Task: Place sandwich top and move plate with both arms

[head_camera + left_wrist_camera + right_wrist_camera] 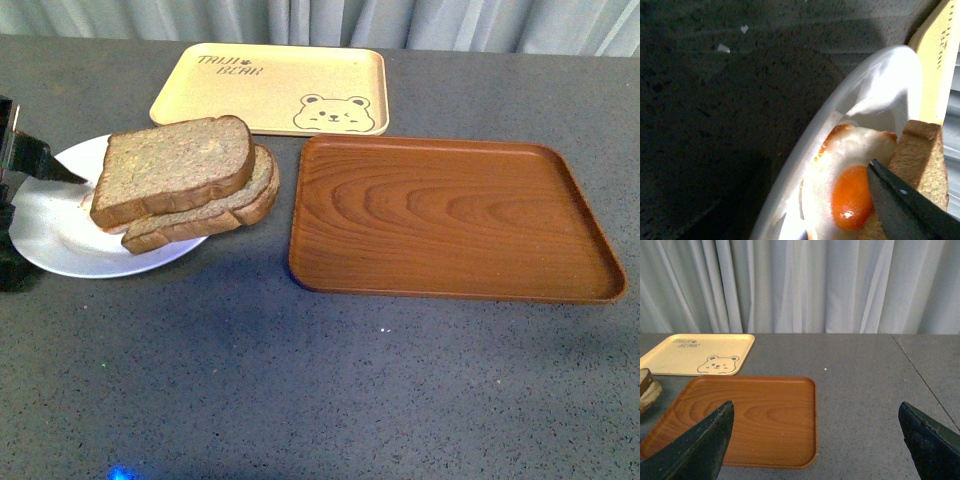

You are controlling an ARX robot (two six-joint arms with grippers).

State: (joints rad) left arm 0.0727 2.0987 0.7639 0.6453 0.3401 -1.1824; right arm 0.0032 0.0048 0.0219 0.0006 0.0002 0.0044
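Observation:
The sandwich top [175, 165], a thick squarish brown slice, lies on a second slice with a rounded end [255, 195] on the white plate [60, 250] at the left. In the left wrist view a fried egg [850, 190] shows under the bread [925, 155], inside the plate rim [805, 145]. My left gripper [30, 160] is open at the plate's left rim, and one dark finger [910, 205] reaches over the egg toward the bread. My right gripper [817, 440] is open wide and empty, above the table by the brown tray's right end; it is out of the front view.
A brown wood-grain tray [450, 215] lies right of the plate, close to the bread. The pale yellow bear-print tray [275, 88] lies behind both. A curtain hangs along the table's far edge [815, 287].

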